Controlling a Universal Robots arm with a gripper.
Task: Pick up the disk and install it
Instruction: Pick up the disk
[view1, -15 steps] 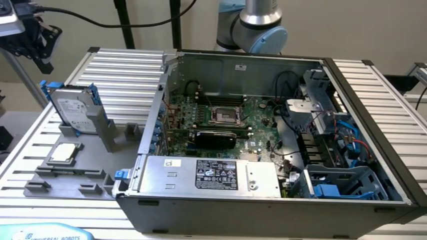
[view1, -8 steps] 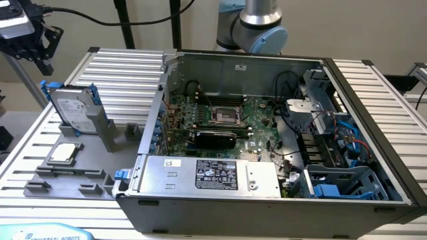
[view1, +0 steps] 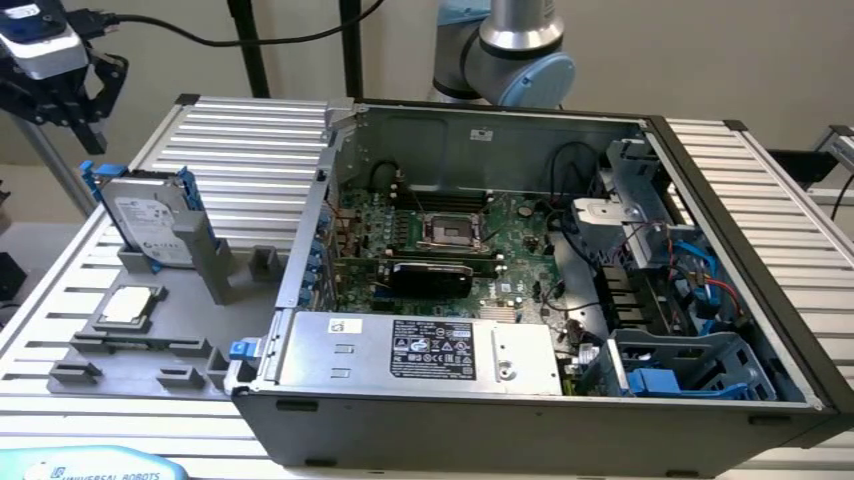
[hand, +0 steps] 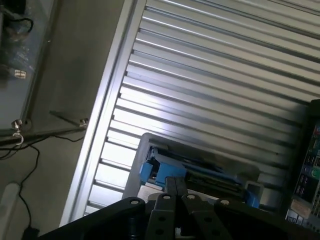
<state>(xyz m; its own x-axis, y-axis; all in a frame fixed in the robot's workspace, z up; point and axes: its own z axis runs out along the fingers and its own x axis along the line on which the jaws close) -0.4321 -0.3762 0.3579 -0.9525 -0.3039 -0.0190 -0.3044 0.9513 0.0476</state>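
Note:
The disk (view1: 144, 222), a silver drive with a white label in a blue carrier frame, stands upright in a grey holder (view1: 200, 255) on the slatted table at the exterior view's left. My gripper (view1: 83, 125) hangs above and slightly behind it, apart from it, with its fingers together and nothing between them. In the wrist view the disk's top edge and blue frame (hand: 200, 171) lie just beyond my gripper (hand: 176, 189).
The open computer case (view1: 747, 250) takes up the middle and right, with a motherboard (view1: 454, 235), a silver power supply box (view1: 420, 350) and a blue drive bay (view1: 687, 365). A small square CPU chip (view1: 130, 305) rests on the grey fixture (view1: 140, 350). The arm's base (view1: 514, 50) stands behind the case.

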